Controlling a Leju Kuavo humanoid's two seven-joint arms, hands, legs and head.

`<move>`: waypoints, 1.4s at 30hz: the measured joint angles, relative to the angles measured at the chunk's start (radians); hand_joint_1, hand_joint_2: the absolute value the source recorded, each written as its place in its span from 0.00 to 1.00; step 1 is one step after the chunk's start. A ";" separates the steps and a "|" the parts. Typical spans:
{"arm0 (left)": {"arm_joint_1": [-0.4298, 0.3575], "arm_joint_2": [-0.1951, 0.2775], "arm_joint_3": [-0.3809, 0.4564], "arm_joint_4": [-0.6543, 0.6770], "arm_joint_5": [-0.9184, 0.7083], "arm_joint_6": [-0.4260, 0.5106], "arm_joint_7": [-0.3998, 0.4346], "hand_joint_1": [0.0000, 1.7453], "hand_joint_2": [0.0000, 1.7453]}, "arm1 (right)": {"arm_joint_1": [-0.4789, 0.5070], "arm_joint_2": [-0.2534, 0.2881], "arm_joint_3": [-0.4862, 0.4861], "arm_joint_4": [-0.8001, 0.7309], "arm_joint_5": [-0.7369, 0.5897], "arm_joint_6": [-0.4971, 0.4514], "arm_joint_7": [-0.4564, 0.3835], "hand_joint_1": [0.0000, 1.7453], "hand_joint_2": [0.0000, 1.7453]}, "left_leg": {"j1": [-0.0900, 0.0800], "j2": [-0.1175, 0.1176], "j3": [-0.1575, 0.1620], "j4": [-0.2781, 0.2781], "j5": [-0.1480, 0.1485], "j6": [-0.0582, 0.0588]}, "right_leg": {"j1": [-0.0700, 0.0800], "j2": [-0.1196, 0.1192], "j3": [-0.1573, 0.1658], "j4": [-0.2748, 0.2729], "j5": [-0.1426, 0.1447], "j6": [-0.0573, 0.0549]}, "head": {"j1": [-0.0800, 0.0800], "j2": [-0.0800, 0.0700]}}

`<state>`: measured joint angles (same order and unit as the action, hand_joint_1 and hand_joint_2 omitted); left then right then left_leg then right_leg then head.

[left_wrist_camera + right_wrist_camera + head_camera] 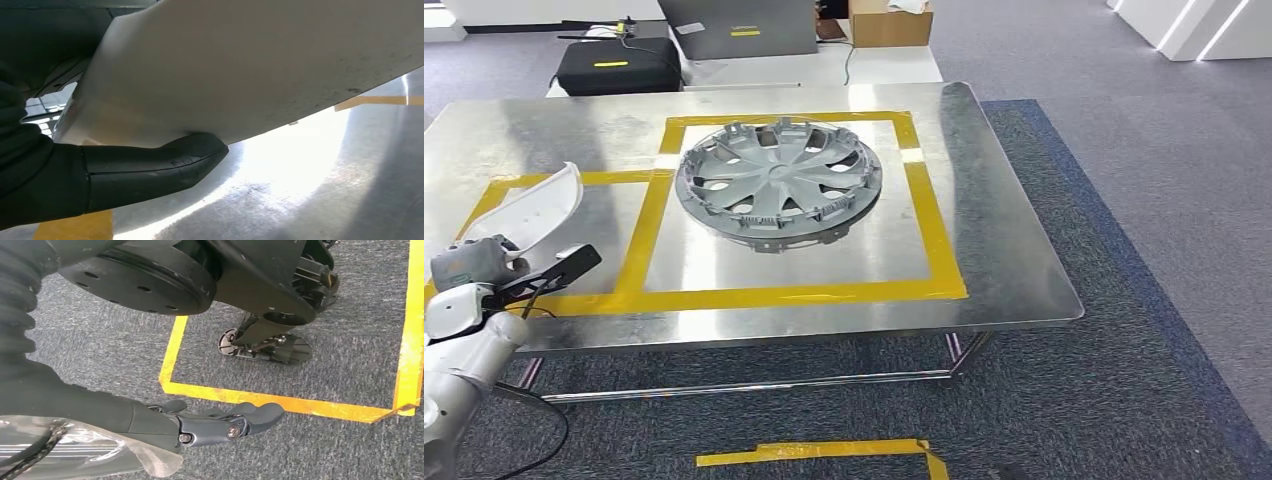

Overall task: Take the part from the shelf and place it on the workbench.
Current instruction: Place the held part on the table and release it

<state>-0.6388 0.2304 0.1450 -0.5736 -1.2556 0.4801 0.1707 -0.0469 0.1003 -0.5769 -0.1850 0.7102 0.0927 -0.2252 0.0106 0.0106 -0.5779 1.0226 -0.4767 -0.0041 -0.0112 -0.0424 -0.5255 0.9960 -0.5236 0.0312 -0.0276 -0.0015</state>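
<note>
Up top, L hand (484, 262) grips white part (529, 208) over workbench (984, 200); wrist cam: R hand (220, 422) seems loosely empty.

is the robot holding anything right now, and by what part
The left hand holds a white curved part by its lower end, over the workbench. The right hand holds nothing.

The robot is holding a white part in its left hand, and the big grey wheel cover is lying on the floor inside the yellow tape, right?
Not quite. The wheel cover lies on the metal workbench, inside the yellow tape square there, not on the floor; the head view shows it. The left hand does hold the white part.
</note>
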 joint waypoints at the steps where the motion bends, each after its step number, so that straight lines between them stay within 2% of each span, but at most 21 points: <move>1: 0.003 0.002 0.002 0.001 0.001 -0.001 -0.001 1.00 1.00 | 0.000 0.000 0.000 0.000 0.001 0.000 0.000 0.00 1.00 | 0.000 0.000 0.000 0.000 0.000 0.000 | 0.000 0.000 0.000 0.000 0.000 0.000 | 0.000 0.000; 19: 0.013 0.014 0.014 0.010 -0.001 0.001 -0.022 1.00 1.00 | 0.007 0.000 -0.002 0.000 0.008 -0.002 -0.013 0.00 1.00 | 0.000 0.000 0.000 0.000 0.000 0.000 | 0.000 0.000 0.000 0.000 0.000 0.000 | 0.000 0.000; 23: 0.013 0.015 0.014 0.010 -0.001 0.001 -0.024 0.00 1.00 | 0.008 0.000 -0.004 0.000 0.008 -0.002 -0.013 0.00 0.00 | 0.000 0.000 0.000 0.000 0.000 0.000 | 0.000 0.000 0.000 0.000 0.000 0.000 | 0.000 0.000; 33: 0.016 0.015 0.021 0.011 -0.002 0.016 -0.036 0.00 1.00 | 0.009 0.000 -0.005 0.000 0.011 -0.001 -0.017 0.00 0.00 | 0.000 0.000 0.000 0.000 0.000 0.000 | 0.000 0.000 0.000 0.000 0.000 0.000 | 0.000 0.000; 37: 0.016 0.015 0.022 0.011 -0.003 0.019 -0.037 0.00 0.00 | 0.009 0.000 -0.005 0.000 0.012 -0.001 -0.018 0.00 0.00 | 0.000 0.000 0.000 0.000 0.000 0.000 | 0.000 0.000 0.000 0.000 0.000 0.000 | 0.000 0.000; 42: 0.020 0.012 0.022 0.005 0.004 0.037 -0.069 0.00 0.00 | 0.012 0.000 -0.005 0.000 0.013 -0.001 -0.021 0.00 0.00 | 0.000 0.000 0.000 0.000 0.000 0.000 | 0.000 0.000 0.000 0.000 0.000 0.000 | 0.000 0.000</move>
<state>-0.6184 0.2424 0.1675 -0.5683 -1.2520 0.5172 0.1018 -0.0353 0.1004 -0.5822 -0.1850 0.7236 0.0915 -0.2460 0.0106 0.0106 -0.5778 1.0227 -0.4766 -0.0041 -0.0112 -0.0424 -0.5256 0.9960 -0.5236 0.0312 -0.0276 -0.0015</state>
